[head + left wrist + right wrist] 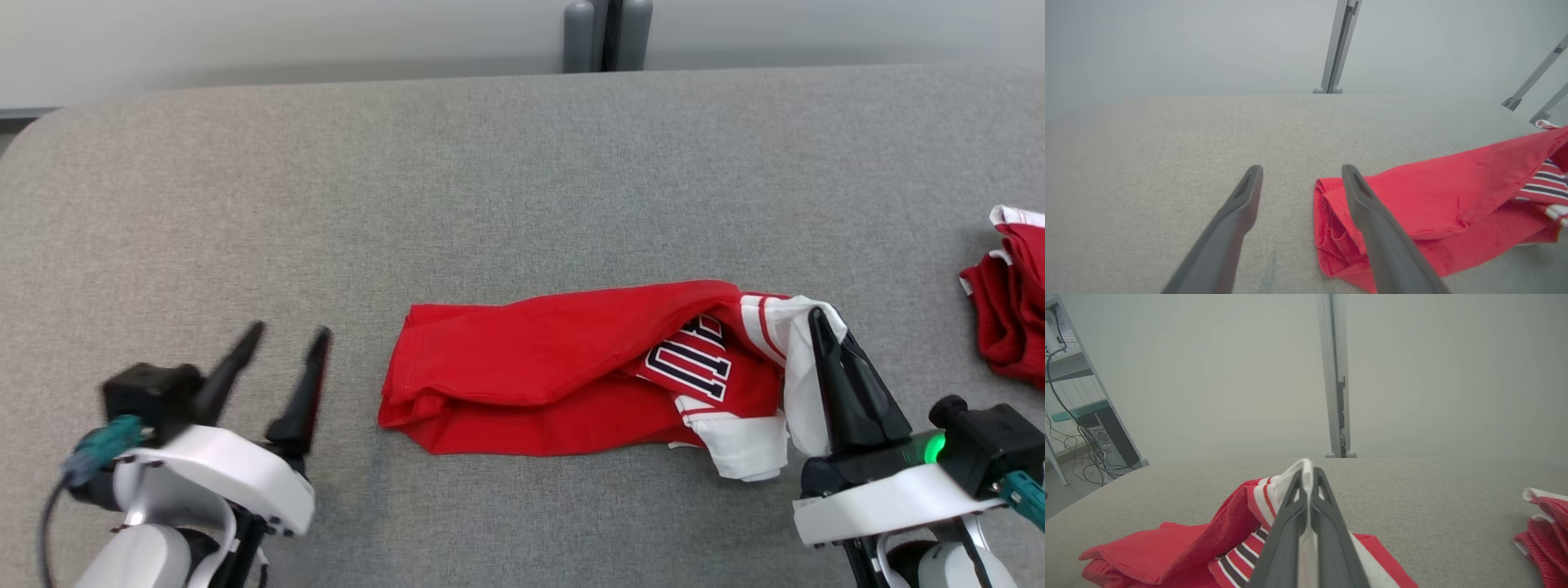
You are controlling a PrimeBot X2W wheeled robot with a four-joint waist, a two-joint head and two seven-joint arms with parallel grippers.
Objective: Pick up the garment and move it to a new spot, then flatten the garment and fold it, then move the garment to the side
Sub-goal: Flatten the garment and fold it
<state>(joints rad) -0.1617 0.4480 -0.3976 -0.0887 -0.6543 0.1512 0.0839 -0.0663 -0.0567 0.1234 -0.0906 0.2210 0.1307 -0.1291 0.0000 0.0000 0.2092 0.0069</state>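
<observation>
Navy/white lettering (pixel 690 359) on garment (pixel 555 367) is half tucked under, can't read it. R wrist view adds a shelf (pixel 1073 365) w/ cables (pixel 1069 430). Garment lies bunched mid-table (pixel 490 163). My R gripper (pixel 818 315) is clenched on its white trim (pixel 804 392); my L gripper (pixel 291 330) is spread, empty, just left of the red end.

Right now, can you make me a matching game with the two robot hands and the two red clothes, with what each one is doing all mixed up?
Things:
1. left gripper
2. right gripper
3. garment
4. other red cloth

States:
A. lies in the middle of the table
B. shut on a white bit of cloth
C. bunched up at the far right of the table
D. open, holding nothing

Pairs: 1-D, 2-B, 3-A, 4-C
</observation>
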